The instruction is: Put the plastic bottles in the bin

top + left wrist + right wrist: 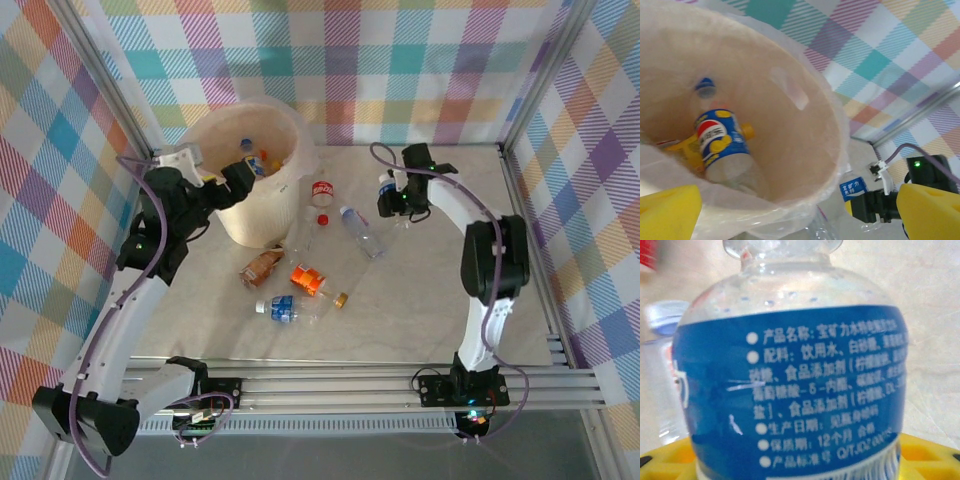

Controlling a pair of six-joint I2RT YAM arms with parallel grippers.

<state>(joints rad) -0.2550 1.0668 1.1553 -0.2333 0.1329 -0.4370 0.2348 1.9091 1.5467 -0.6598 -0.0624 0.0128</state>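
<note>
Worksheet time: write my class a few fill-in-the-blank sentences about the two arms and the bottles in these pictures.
The left gripper, at the rim of the bin, has its jaws ____.
The right gripper has a bottle with a ____ label between its jaws.
The Pepsi bottle lies ____ the bin.
Missing words: open; blue; inside.

Pastel plaid cloth walls [420, 60] are enclosing the bench [430, 300] on three sides, hanging behind slanted metal posts [548, 70]. The bench is showing a pale, marble-like top under soft, even light. Silver rails [350, 385] are running along its near edge, and grey floor [350, 460] is showing below them.
</note>
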